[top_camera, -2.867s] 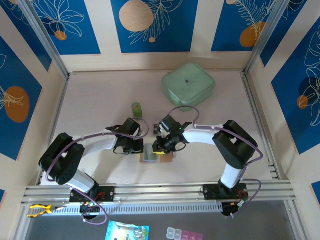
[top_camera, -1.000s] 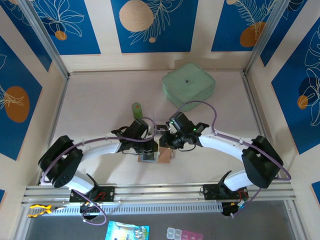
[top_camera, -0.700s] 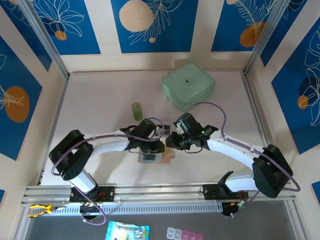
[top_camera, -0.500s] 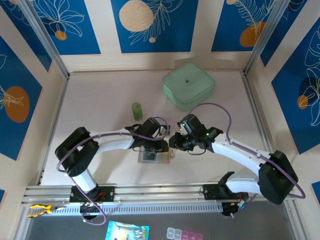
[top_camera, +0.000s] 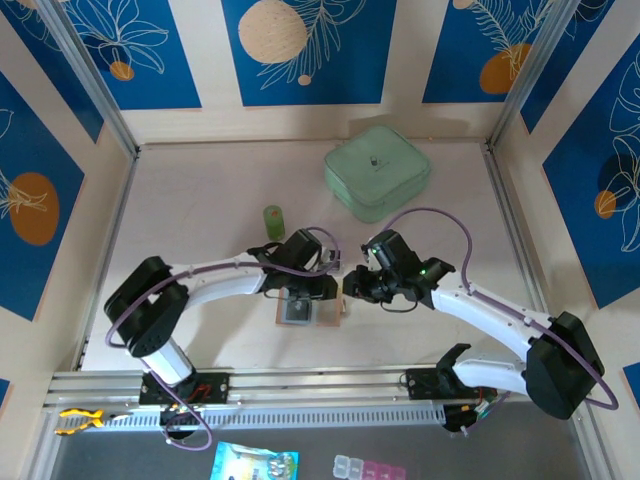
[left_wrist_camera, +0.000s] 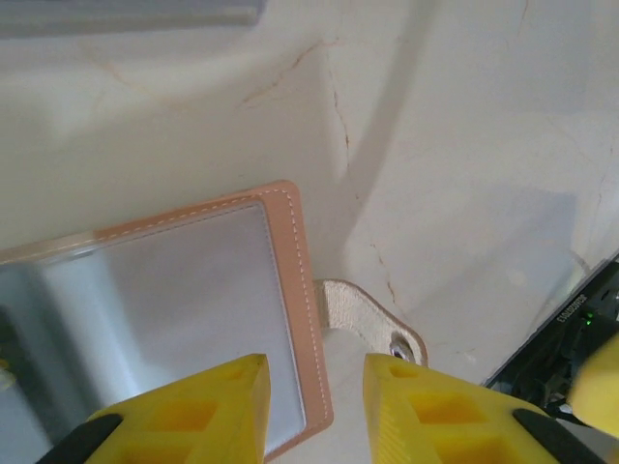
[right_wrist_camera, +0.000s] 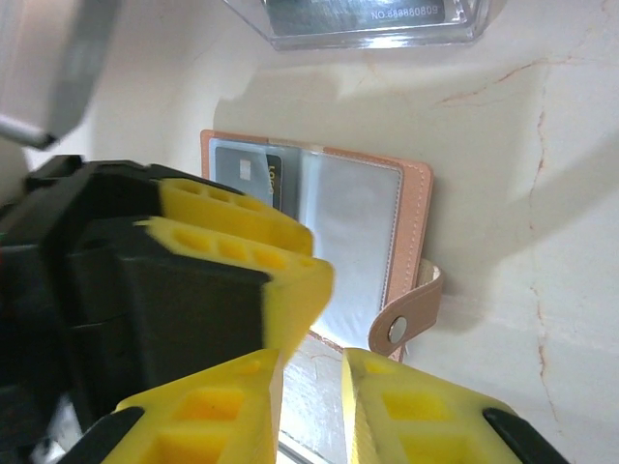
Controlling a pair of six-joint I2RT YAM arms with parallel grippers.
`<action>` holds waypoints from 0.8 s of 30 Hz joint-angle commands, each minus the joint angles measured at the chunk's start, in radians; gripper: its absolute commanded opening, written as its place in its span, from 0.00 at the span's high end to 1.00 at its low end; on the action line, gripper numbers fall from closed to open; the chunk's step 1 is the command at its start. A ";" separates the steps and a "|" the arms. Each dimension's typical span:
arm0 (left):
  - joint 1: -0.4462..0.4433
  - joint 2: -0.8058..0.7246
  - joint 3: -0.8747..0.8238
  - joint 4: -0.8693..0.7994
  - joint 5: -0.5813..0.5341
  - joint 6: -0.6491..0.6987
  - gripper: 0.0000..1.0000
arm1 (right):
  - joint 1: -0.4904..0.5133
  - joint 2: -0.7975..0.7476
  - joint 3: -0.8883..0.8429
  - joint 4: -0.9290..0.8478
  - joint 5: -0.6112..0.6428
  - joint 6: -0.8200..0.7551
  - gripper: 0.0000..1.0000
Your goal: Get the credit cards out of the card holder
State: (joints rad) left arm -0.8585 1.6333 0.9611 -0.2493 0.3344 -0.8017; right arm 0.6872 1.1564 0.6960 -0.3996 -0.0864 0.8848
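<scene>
Card holder (top_camera: 322,316), a small flat tan leather-like folding wallet with clear-windowed grey-blue panels, lies open and flat on the pale marbled table (top_camera: 200,200), near the arm bases and mostly under the left claw. 1 dark blue credit card (right_wrist_camera: 256,179) shows in the panel away from the snap strap (right_wrist_camera: 406,324); it is not yet out.

Left claw (left_wrist_camera: 314,372): released, yellow fingers parted over the strap-side stitched edge, gripping nothing. Right claw (right_wrist_camera: 311,372): fingers narrowly parted just beside the strap, nothing seen between them.

Likely faults:
1. Nothing pins the holder, so a pull on a card could drag or fold the whole wallet.
2. A closing claw may pinch the leather rim or window film rather than the card.
3. The 2 claws stand close together and may knock each other.
4. The strap may snag a finger.

Farther back, the small green cylinder (top_camera: 273,221) stands upright near the left arm and could be tipped by it. The pale green lidded box (top_camera: 377,172) is close behind the right claw but at little risk.
</scene>
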 commanded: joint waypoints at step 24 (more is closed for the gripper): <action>0.157 -0.221 -0.332 -0.047 -0.063 0.026 0.57 | 0.157 0.356 0.186 0.095 -0.059 0.013 0.74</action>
State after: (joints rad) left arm -0.7086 1.4052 0.6518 -0.3157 0.2604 -0.7612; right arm 0.8379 1.4967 0.8497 -0.3038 -0.1204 0.8993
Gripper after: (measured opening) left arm 0.429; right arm 0.256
